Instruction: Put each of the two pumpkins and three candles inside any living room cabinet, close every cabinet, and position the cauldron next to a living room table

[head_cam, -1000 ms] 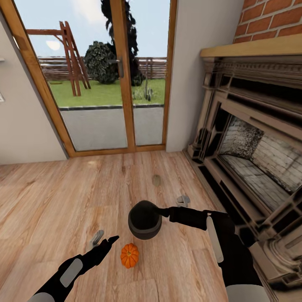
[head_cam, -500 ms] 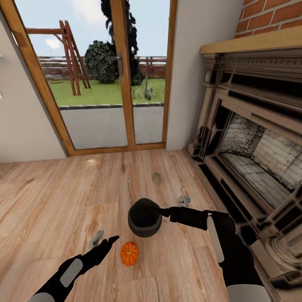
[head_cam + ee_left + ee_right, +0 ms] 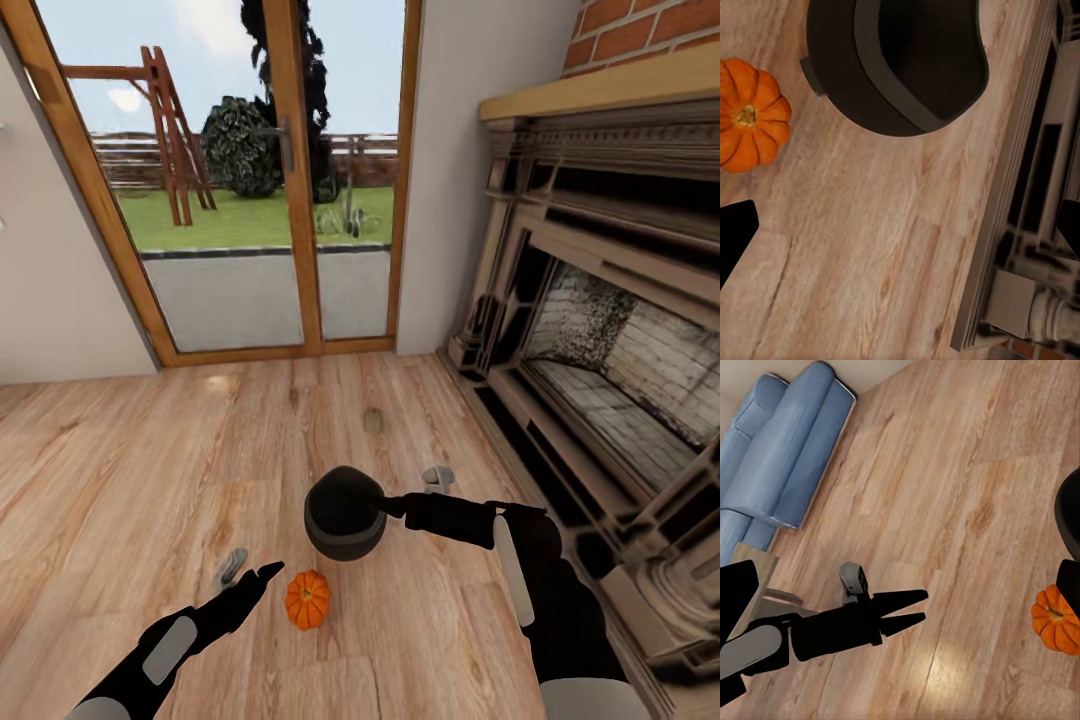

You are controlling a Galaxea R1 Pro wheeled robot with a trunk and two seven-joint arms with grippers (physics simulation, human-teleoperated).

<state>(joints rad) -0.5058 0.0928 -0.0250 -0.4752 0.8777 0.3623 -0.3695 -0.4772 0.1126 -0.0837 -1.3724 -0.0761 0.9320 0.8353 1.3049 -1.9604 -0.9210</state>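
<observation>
Cauldron standing on the floor, one pumpkin waiting beside it.

The cauldron point(image 3: 344, 512) stood on the wooden floor point(image 3: 150, 470), the right pincer point(image 3: 385, 505) open and empty near its rim, apparently for carrying it to a table. Just beside the cauldron lay a pumpkin point(image 3: 307, 599); beside that, the left pincer point(image 3: 268, 573) pointed, its fingers wide apart and holding nothing.

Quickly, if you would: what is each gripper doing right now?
Left gripper: open, holding nothing, beside the pumpkin on the floor.
Right gripper: open, holding nothing, near the cauldron on the floor.
</observation>
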